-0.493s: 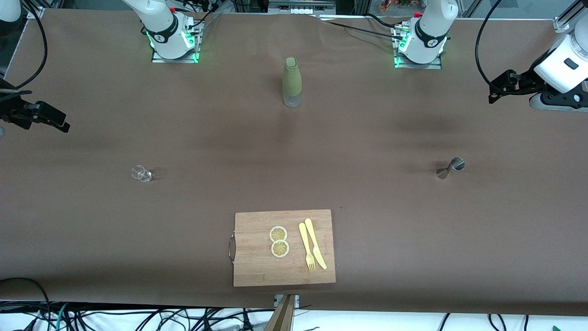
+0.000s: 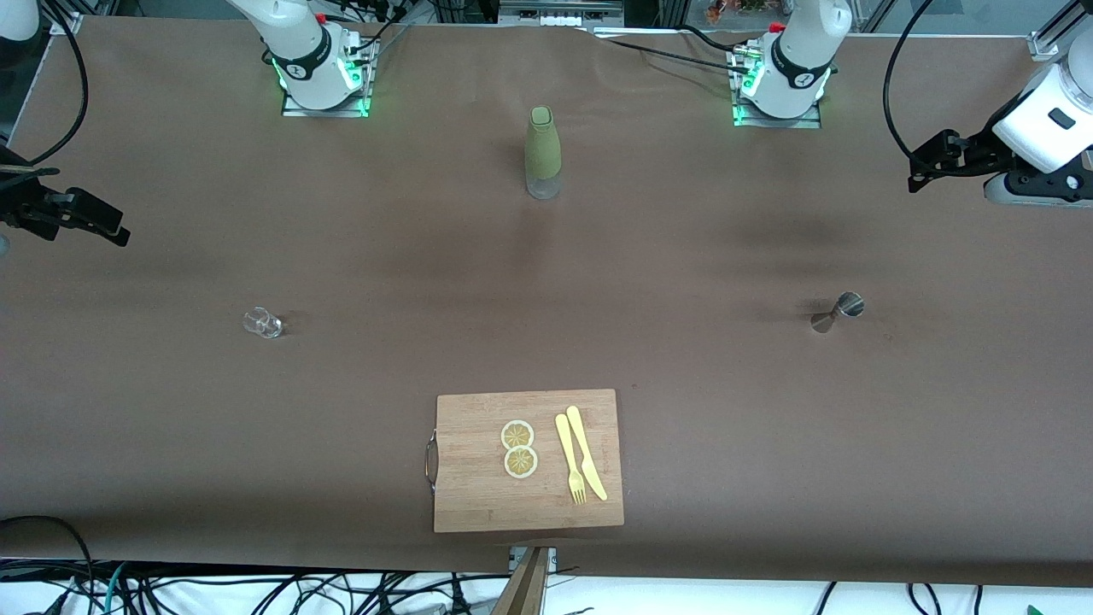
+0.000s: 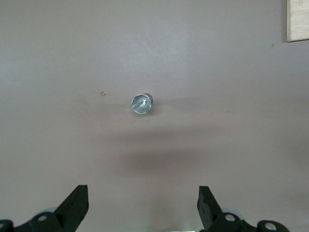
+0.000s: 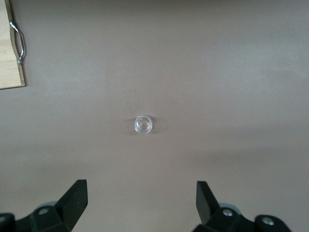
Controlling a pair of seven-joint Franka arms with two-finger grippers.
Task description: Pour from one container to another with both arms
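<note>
Now: nothing is in either gripper, and no pour has begun.
Left gripper: the left gripper (image 2: 918,173) hangs in the air over the left arm's end of the brown paper-covered surface (image 2: 683,256). Its jaws are spread wide and empty in the left wrist view (image 3: 142,195).
Right gripper: the right gripper (image 2: 118,232) hangs over the right arm's end of the surface. Its jaws are also wide and empty (image 4: 141,191).
Change: compared with half a second ago, neither arm nor any object has shifted visibly. I judge both arms are paused at the start, so every step is still ahead.
Containers: a small double-cone steel jigger (image 2: 838,311) stands toward the left arm's end, and the left wrist camera looks down into it (image 3: 142,104). A small clear drinking glass (image 2: 262,323) stands toward the right arm's end, under the right wrist camera (image 4: 143,124). A tall bottle in an olive-green sleeve (image 2: 543,154) stands upright between the two bases, farther from the front camera than the jigger and the glass.
Other things: a wooden cutting board with a metal handle (image 2: 478,504) lies nearest the front camera. On it are two lemon slices (image 2: 518,448), a yellow fork (image 2: 569,465) and a yellow knife (image 2: 587,453).
Next, likely: each arm descends on the vessel below it. Both are small, so the jaws must centre well.
</note>
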